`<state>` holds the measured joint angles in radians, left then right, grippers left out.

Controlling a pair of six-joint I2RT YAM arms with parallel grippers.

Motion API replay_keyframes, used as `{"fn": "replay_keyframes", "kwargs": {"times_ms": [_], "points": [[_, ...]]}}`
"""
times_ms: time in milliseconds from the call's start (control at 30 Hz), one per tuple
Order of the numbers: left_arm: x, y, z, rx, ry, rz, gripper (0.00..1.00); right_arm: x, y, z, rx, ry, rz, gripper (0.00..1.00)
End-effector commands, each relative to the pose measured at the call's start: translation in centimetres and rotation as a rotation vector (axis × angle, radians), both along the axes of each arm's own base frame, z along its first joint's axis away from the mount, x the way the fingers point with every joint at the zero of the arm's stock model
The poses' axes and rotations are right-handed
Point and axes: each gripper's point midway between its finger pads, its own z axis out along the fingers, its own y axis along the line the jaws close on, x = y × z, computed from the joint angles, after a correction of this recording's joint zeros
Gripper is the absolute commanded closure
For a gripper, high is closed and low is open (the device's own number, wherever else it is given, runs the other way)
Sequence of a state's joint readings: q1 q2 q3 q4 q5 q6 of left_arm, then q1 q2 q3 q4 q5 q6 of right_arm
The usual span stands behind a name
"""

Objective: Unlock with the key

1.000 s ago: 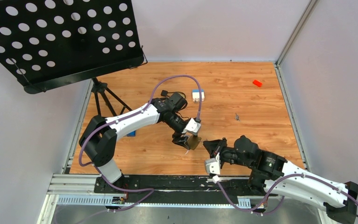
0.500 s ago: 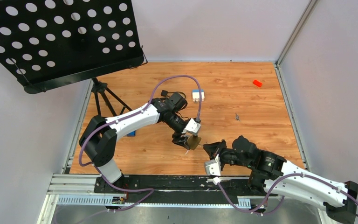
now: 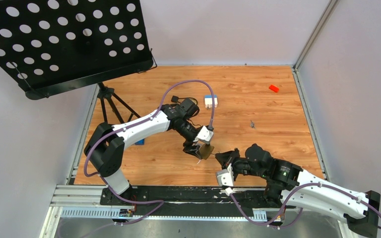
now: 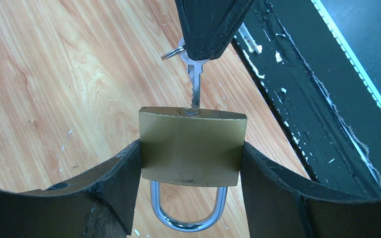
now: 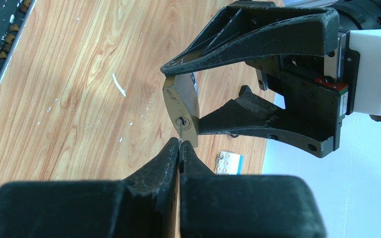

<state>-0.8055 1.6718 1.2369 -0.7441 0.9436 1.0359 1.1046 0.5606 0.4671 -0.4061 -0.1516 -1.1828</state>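
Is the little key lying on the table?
No, the right hand pinches the key up in the air, with its tip at the top of the brass padlock.

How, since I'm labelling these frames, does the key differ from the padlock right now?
The padlock is a broad brass block; the key is a thin grey sliver, far smaller. The padlock is clamped in the left gripper, jaws wide, its shackle pointing away from the key; the key is pinched in the shut right gripper. Shared: both are metal, each is held by a gripper, and they meet at the keyhole.
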Motion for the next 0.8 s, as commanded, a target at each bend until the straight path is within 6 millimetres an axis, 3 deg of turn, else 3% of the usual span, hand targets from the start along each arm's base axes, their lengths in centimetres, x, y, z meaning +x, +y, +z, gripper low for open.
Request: {"fn": "replay_keyframes", "kwargs": {"times_ms": [0,767], "points": [[-0.68,-1.02,3.34,-0.113,-0.015,-0.047,1.00,0.09,0.73,2.69,0.088,-0.021,0.006,1.00],[-0.76,-1.03,3.71,-0.121,-0.014,-0.052,1.00,0.08,1.03,1.99,0.066,-0.009,0.014,1.00]]}}
